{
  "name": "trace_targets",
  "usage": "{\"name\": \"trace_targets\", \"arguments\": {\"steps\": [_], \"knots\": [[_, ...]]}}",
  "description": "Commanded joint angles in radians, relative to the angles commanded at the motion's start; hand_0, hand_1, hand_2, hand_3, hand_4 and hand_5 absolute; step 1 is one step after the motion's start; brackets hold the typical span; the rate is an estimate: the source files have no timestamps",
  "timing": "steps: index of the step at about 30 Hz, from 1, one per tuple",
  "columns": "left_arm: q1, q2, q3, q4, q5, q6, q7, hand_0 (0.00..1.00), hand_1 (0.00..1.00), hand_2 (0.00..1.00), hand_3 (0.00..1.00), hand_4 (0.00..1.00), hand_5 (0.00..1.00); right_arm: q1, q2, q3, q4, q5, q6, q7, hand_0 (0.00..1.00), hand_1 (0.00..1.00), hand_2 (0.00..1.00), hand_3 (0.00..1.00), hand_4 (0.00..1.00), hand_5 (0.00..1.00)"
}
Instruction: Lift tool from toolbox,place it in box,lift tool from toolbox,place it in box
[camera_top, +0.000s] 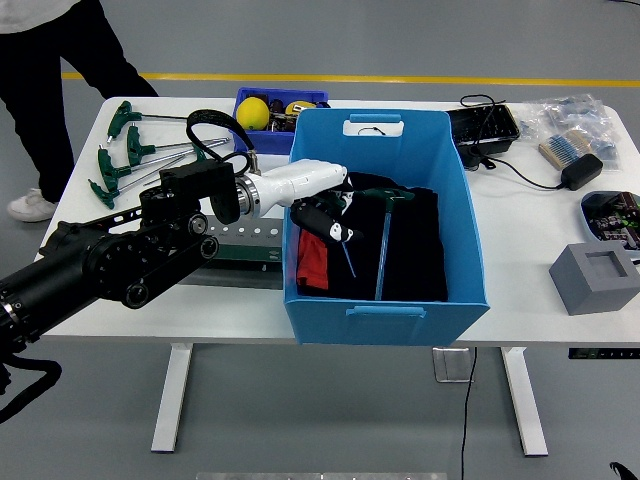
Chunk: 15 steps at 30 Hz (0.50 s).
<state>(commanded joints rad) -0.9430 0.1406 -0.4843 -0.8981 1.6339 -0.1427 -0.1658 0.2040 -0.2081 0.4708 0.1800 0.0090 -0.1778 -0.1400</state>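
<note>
The left hand (322, 212) reaches over the near-left wall of the blue box (385, 320), its fingers closed around a slim hex key (344, 252) that hangs down over the black cloth (415, 250) inside. A green-handled T-wrench (384, 240) lies on that cloth. More green-handled wrenches (125, 155) lie on the white table (520, 230) behind the arm. A person's legs (50, 90) stand at the far left.
</note>
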Motion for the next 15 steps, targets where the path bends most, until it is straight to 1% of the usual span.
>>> {"name": "trace_targets", "arguments": {"steps": [2,3,5,8,9,12,14,15], "knots": [[-0.003,-0.011,0.004,0.010,-0.006,0.001,-0.005,0.318,0.381,0.505,0.590,0.894,0.634,0.000,0.000,0.002,0.000,-0.006,0.000,-0.001,0.687,0.660,0.708,0.559,0.777,0.664],[-0.005,-0.015,0.004,0.013,-0.005,0.003,-0.006,0.486,0.574,0.714,0.716,0.920,0.667,0.000,-0.001,0.002,0.000,-0.007,0.000,-0.001,0.687,0.659,0.708,0.559,0.777,0.664],[-0.010,-0.020,-0.001,0.018,-0.002,0.010,-0.009,0.486,0.574,0.714,0.716,0.920,0.667,0.001,-0.001,-0.001,0.000,-0.005,0.000,-0.001,0.687,0.659,0.708,0.559,0.777,0.664],[-0.016,-0.025,-0.015,0.021,-0.002,0.044,-0.031,0.486,0.574,0.714,0.716,0.920,0.667,0.003,-0.003,-0.006,0.000,0.003,0.000,0.001,0.687,0.659,0.708,0.559,0.777,0.664],[-0.017,-0.027,-0.022,0.019,-0.006,0.066,-0.043,0.575,0.651,0.840,0.826,0.934,0.674,0.004,-0.003,-0.007,0.000,0.006,0.000,0.002,0.683,0.656,0.708,0.560,0.777,0.664],[-0.017,-0.028,-0.033,0.015,-0.008,0.100,-0.060,0.575,0.651,0.840,0.826,0.934,0.674,0.005,-0.003,-0.007,0.000,0.008,0.000,0.003,0.683,0.656,0.708,0.560,0.777,0.664],[-0.017,-0.028,-0.041,0.011,-0.001,0.122,-0.062,0.575,0.651,0.840,0.826,0.934,0.674,0.006,-0.004,-0.004,0.000,0.007,0.000,0.003,0.683,0.656,0.708,0.560,0.777,0.664],[-0.017,-0.028,-0.042,0.010,0.002,0.124,-0.060,0.619,0.687,0.897,0.868,0.935,0.663,0.006,-0.004,-0.002,0.000,0.006,0.000,0.003,0.682,0.656,0.708,0.558,0.777,0.665]]}}
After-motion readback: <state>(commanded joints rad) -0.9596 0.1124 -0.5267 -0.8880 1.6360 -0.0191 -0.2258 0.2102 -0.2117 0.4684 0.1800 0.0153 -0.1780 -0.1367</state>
